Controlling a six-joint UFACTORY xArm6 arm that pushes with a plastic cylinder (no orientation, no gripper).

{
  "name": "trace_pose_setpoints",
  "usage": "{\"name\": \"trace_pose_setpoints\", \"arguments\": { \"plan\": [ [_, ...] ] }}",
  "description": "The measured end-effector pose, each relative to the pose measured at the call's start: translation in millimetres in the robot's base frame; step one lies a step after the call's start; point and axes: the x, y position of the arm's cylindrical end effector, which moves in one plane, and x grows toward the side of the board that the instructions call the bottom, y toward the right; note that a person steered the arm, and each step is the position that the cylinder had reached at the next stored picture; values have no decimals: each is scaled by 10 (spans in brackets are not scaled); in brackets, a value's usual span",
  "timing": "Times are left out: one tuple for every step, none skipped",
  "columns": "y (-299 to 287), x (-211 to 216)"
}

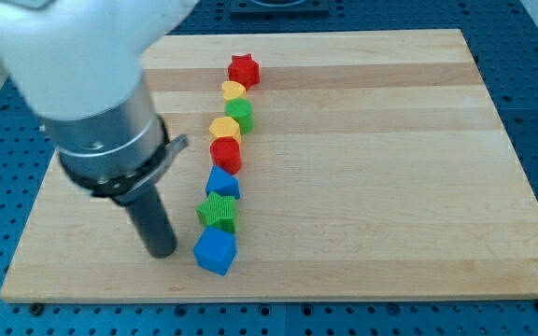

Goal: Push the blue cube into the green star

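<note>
The blue cube (215, 250) sits near the board's bottom edge, touching the lower side of the green star (219, 212). My tip (162, 251) is on the board just to the view's left of the blue cube, a short gap away. The rod rises up and left into the large white and grey arm body.
A line of blocks runs up from the star: a blue block (222, 183), a red block (225, 154), a yellow block (224, 129), a green block (240, 113), a yellow block (233, 91) and a red star (243, 68). The wooden board (390, 187) lies on a blue perforated table.
</note>
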Motion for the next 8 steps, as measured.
{"name": "trace_pose_setpoints", "arguments": {
  "plan": [
    [-2,301],
    [176,425],
    [640,413],
    [640,413],
    [640,412],
    [640,402],
    [640,382],
    [640,358]
  ]
}}
